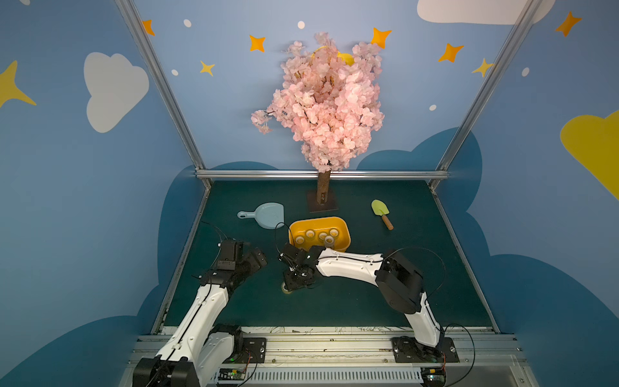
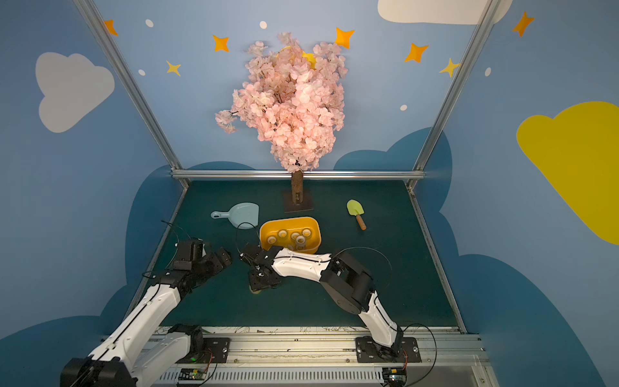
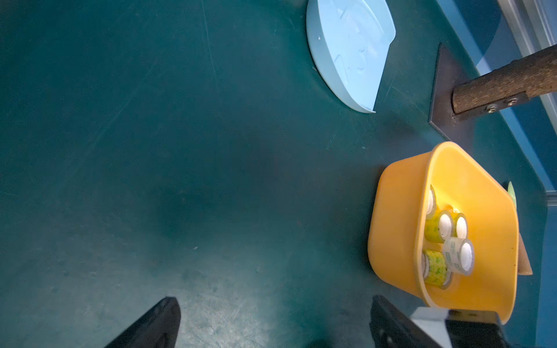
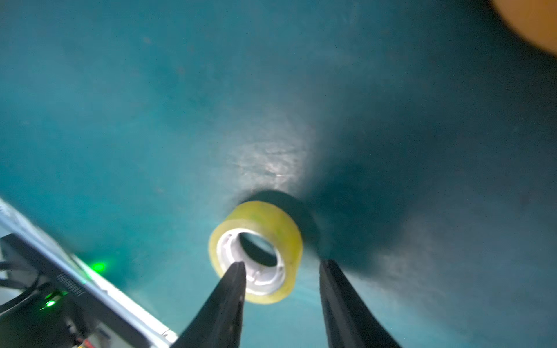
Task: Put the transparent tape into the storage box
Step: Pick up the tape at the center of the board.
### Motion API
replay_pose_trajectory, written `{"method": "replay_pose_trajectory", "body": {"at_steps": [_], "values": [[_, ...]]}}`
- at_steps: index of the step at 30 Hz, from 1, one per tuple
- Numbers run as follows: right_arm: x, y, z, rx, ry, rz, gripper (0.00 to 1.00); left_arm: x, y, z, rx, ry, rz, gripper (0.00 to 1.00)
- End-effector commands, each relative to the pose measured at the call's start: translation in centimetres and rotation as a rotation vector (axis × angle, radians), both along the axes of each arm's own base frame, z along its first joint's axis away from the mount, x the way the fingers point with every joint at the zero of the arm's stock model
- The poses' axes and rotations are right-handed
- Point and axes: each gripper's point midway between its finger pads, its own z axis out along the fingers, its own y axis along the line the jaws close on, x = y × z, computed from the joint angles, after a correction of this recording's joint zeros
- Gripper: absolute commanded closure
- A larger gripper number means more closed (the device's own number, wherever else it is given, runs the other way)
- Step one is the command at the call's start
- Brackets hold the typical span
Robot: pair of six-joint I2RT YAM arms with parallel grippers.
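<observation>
**Right wrist view.** The transparent tape [image 4: 271, 220] is a short, wide roll of glossy, yellow-tinted clear film wound on a white plastic core. It rests on a flat face on the dark green, faintly scuffed mat [image 4: 150, 120], with its bore facing the camera. The right gripper [image 4: 282, 262] hangs directly over it. Its two black tapered fingers [image 4: 223, 307] stand apart: one tip lies over the white core, the other outside the roll's outer wall with a strip of mat showing between. No clamping is visible, and motion blur softens the edges.

**Top views.** The roll lies outside the storage box [image 1: 318, 219], on the robot's side of it and clearly apart from it. Only a pale arc of the roll [image 1: 287, 291] shows beneath the gripper. The box is a shallow orange-yellow plastic tub with rounded corners and a rolled rim, and it holds several similar rolls [image 1: 323, 235].

**Left wrist view.** The left gripper [image 3: 275, 299] has its black fingers spread wide over bare mat, with nothing between them. The box's smooth wall [image 3: 391, 226] lies to one side.

**Surroundings.** A pale blue plastic dustpan [image 1: 268, 214], a light green trowel with a wooden handle [image 1: 380, 207] and an artificial pink blossom tree [image 1: 328, 100] on a rough brown trunk.
</observation>
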Motion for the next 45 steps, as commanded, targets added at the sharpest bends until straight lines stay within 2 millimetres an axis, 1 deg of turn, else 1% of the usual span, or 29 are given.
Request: {"method": "replay_pose_trajectory", "body": {"at_steps": [1, 5, 9, 13, 17, 20, 22, 28, 32, 36, 39, 44, 45], "values": [[-0.1, -1.5, -1.5, -0.106, 0.012, -0.024, 0.54, -0.2, -0.1, 0.2, 0.003, -0.011, -0.017, 0.0], [-0.4, -2.1, -2.0, -0.145, 0.022, -0.032, 0.56, 0.0, -0.3, 0.5, -0.01, -0.024, -0.02, 0.0], [-0.6, -2.6, -2.5, -0.155, 0.034, -0.043, 0.6, 0.1, -0.7, 0.9, -0.028, -0.019, -0.041, 0.0], [-0.6, -3.1, -2.3, -0.15, 0.028, -0.05, 0.71, 0.0, -0.8, 1.0, -0.037, -0.022, -0.042, 0.0], [-0.6, -3.9, -1.3, -0.122, 0.005, -0.061, 0.87, -0.1, -1.1, 1.2, -0.055, -0.03, -0.045, 0.0], [-0.5, -4.7, -0.2, -0.109, -0.02, -0.058, 0.97, -0.1, -1.2, 1.3, -0.065, -0.03, -0.046, 0.0], [-0.5, -5.4, 0.7, -0.102, -0.035, -0.055, 1.0, 0.0, -1.4, 1.4, -0.074, -0.033, -0.045, 0.0], [-0.7, -7.3, 4.3, -0.067, -0.096, -0.036, 1.0, 0.3, -1.8, 1.3, -0.101, -0.032, -0.049, 0.0], [-0.4, -8.7, 7.1, -0.03, -0.131, -0.043, 1.0, 0.4, -2.2, 1.0, -0.116, -0.026, -0.053, 0.0], [0.6, -10.1, 9.3, 0.01, -0.16, -0.061, 1.0, 0.5, -2.8, 0.5, -0.136, -0.011, -0.067, 0.0], [2.1, -11.0, 10.8, 0.038, -0.182, -0.076, 1.0, 0.4, -3.1, 0.4, -0.144, -0.001, -0.082, 0.0], [5.8, -11.3, 12.2, 0.075, -0.188, -0.091, 1.0, 0.1, -3.3, 0.1, -0.146, -0.012, -0.09, 0.0], [6.6, -11.3, 12.1, 0.077, -0.181, -0.098, 1.0, 0.1, -3.4, 0.1, -0.148, -0.012, -0.091, 0.0]]}}
